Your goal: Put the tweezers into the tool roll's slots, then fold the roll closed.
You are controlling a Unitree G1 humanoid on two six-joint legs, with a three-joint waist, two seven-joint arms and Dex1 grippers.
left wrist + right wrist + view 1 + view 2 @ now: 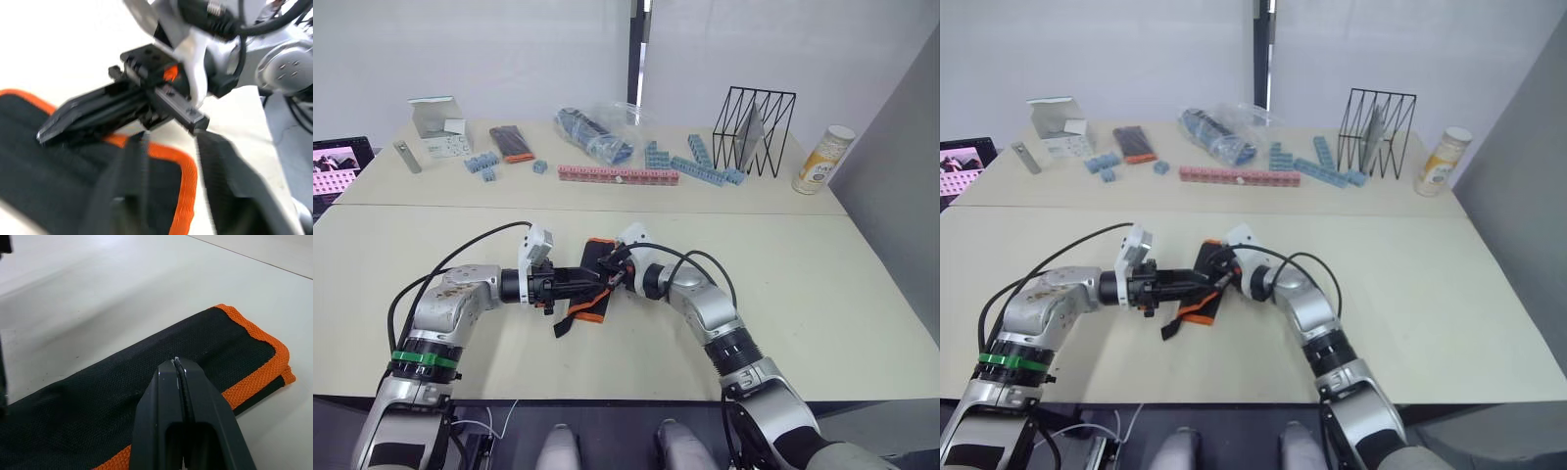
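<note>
Two arms angled inward, left hand [585,284] and pinched-together right hand [611,275] meeting over folded tool roll [146,382].

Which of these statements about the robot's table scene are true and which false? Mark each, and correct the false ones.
1. The tool roll lies folded over on the near table between the two grippers. True.
2. The right gripper has its fingers spread wide apart. False: its fingers are closed together, tips over the roll's black fabric.
3. A black wire rack stands on the far table near a yellow-labelled bottle. True.
4. The roll's edging is blue. False: the edging is orange.
5. The pink block strip lies on the near table by the roll. False: it lies on the far table among blue blocks.
</note>
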